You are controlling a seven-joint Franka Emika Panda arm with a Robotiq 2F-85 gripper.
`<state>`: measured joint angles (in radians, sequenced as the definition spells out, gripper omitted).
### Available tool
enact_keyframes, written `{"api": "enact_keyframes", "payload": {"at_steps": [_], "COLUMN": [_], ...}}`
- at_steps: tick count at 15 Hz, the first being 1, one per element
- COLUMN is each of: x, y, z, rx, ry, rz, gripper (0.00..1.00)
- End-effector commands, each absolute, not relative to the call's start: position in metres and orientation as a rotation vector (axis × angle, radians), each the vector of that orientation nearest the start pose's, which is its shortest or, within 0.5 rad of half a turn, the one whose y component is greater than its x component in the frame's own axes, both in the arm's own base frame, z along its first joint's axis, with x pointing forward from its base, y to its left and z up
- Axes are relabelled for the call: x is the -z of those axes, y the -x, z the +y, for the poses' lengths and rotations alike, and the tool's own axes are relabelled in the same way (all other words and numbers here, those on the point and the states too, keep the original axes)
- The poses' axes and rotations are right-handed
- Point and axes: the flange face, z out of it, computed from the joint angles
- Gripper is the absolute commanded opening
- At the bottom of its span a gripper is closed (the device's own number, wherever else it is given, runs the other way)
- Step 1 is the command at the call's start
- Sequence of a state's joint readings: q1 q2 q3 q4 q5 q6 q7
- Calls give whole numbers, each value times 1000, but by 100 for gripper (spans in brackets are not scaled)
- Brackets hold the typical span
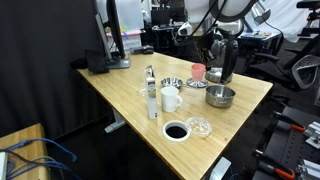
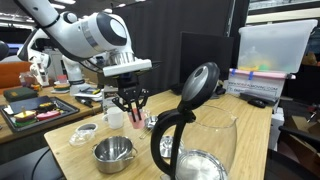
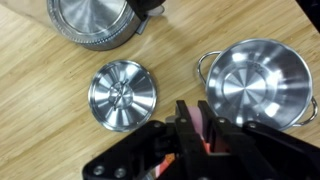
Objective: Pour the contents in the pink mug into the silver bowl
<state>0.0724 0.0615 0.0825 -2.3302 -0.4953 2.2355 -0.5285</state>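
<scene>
End effector (image 3: 196, 116) gripping pink mug (image 1: 198, 72), silver bowl (image 3: 258, 82) just beside

Bare table (image 3: 180, 60) between silver bowl (image 3: 258, 85) and smaller bowl (image 3: 122, 95)

Light wooden table (image 1: 120, 95), dark curtain (image 1: 40, 60)

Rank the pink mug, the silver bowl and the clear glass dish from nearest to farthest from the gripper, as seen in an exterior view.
1. pink mug: between the jaws of the gripper, farthest back in this view.
2. silver bowl: in front of the mug, a little toward the picture's right.
3. clear glass dish: foremost, nearest to the camera.
</scene>
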Motion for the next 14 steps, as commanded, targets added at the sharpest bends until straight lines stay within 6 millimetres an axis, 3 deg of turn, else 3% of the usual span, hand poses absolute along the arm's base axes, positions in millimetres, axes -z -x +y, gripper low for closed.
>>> {"api": "enact_keyframes", "payload": {"at_steps": [1, 4, 7, 11, 14], "x": [-308, -314, -311, -294, -278], "y": [-465, -444, -428, -412, -407], "z": [43, 25, 19, 32, 53], "rx": [-447, -596, -775, -944, -1047], "ry": [3108, 3215, 3252, 3173, 3128], "rz": [-1582, -1510, -1477, -1552, -1636], "gripper": [4, 4, 4, 4, 4]}}
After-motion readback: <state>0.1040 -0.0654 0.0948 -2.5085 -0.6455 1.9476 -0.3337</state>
